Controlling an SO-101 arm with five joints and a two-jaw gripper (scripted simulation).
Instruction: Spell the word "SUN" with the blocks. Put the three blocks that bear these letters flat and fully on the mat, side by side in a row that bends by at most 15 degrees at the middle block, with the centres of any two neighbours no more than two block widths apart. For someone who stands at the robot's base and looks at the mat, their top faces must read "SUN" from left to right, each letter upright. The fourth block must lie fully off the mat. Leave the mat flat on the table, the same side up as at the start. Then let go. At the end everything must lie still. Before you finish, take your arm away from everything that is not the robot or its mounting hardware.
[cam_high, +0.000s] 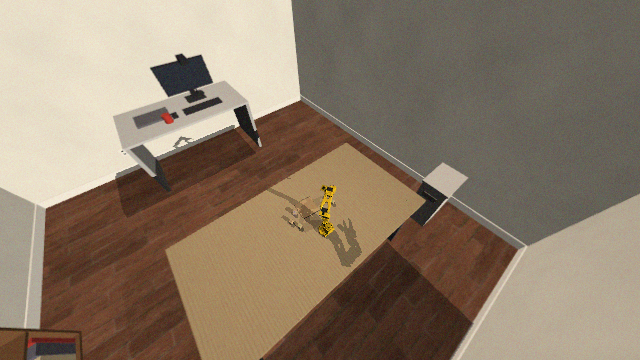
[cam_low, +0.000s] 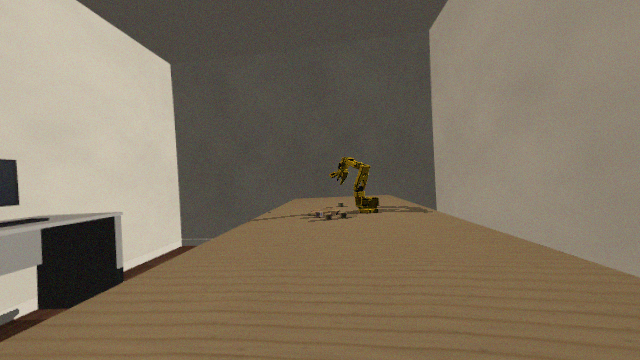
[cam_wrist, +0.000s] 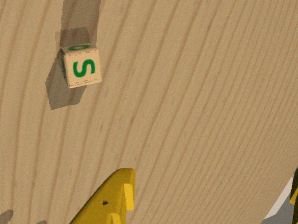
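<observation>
Block: pale tan wood face, green letter S, another green letter on a side face, seen at a slant. Table: light brown with fine darker grain lines, grey shadows across it. Arm: yellow with black joints. Gripper finger: yellow. Floor: dark reddish-brown planks. Desk: white top, dark legs.

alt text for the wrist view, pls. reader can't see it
A small wooden block with a green letter S on its top face lies on the wood-grain table at upper left, casting a shadow. One yellow finger of the open, empty gripper juts in from the bottom edge, well apart from the block.
</observation>
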